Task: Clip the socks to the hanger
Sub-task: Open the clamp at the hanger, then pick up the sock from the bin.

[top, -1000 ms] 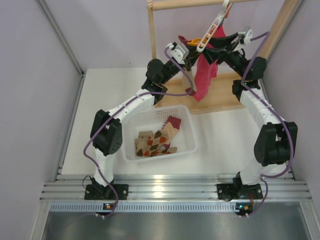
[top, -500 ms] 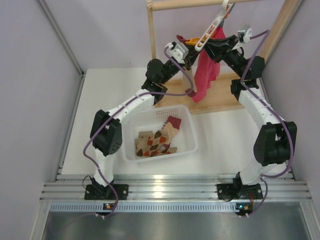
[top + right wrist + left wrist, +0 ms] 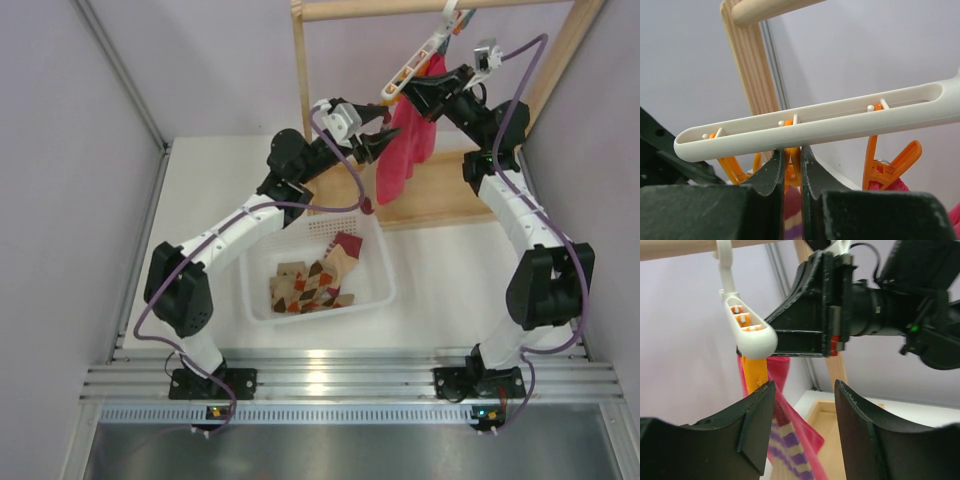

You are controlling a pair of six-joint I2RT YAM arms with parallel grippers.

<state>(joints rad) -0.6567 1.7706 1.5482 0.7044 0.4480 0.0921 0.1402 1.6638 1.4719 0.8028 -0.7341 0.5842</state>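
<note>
Where the arms stand: both reach up and away from the bases to the wooden rack (image 3: 300,70) at the far end of the table, and they meet under its top rail.
Left arm: stretched out long, forearm passing over the far left corner of the white basket (image 3: 383,245), wrist turned to the right.
Left gripper (image 3: 804,385): jaws well apart with nothing between them. It sits just left of the hanging pink-red sock (image 3: 405,150) and just below the low end of the hanger (image 3: 752,337).
Right arm: elbow folded near the base, forearm rising steeply, wrist bent left towards the hanger.
Right gripper (image 3: 790,156): fingers closed tight, pinching the middle orange clip (image 3: 790,167) directly under the white bar.
Hanger position: hooked over the top rail, with the bar tilted down to the left in the overhead view.
Socks: one pink-red sock and one with beige and purple stripes hang from the hanger. The other socks (image 3: 315,280) lie piled in the basket.
Hidden or unclear: from above, the hanger and socks hide the right fingertips. Which clip holds each sock cannot be told for certain. Wrist views cut off the socks' lower parts.
</note>
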